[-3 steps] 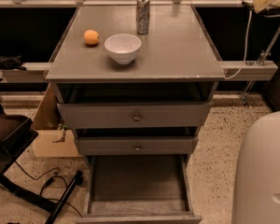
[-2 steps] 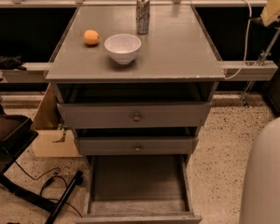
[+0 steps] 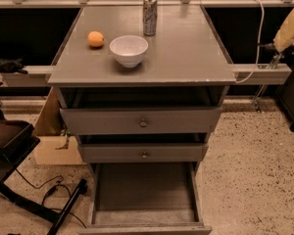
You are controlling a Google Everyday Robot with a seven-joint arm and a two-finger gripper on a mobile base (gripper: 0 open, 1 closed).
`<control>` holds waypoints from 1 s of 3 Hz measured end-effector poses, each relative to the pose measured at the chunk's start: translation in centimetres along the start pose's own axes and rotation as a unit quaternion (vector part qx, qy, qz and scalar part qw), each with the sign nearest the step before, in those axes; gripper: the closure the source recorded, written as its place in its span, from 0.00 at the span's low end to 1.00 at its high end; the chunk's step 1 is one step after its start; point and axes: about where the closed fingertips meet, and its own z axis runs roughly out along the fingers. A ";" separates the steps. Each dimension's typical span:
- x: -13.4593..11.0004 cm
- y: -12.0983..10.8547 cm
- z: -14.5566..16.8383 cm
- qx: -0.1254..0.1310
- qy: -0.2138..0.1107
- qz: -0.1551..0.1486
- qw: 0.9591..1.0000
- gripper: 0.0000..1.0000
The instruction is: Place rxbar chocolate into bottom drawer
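The bottom drawer (image 3: 144, 192) is pulled out at the foot of the grey cabinet, and its grey floor is bare. The two upper drawers with round knobs (image 3: 143, 123) are a little ajar. The rxbar chocolate is not in view: it shows neither on the cabinet top nor in the drawer. My gripper is in view at the upper right.
On the cabinet top (image 3: 186, 53) stand a white bowl (image 3: 129, 50), an orange fruit (image 3: 95, 39) and a silver can (image 3: 149, 15). A black chair (image 3: 10, 146) and cables are at the left, next to a cardboard box (image 3: 54, 141). Speckled floor (image 3: 255, 170) lies to the right.
The white rounded robot part at the lower right has slid out of the picture to the right. The cabinet and the things on it have not moved.
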 end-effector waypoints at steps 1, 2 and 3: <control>3.3 3.9 0.1 -0.061 0.008 0.001 0.998 1.00; 7.5 6.2 -1.7 -0.072 -0.021 0.011 0.997 1.00; 11.4 8.9 -5.3 -0.035 -0.100 0.026 0.994 1.00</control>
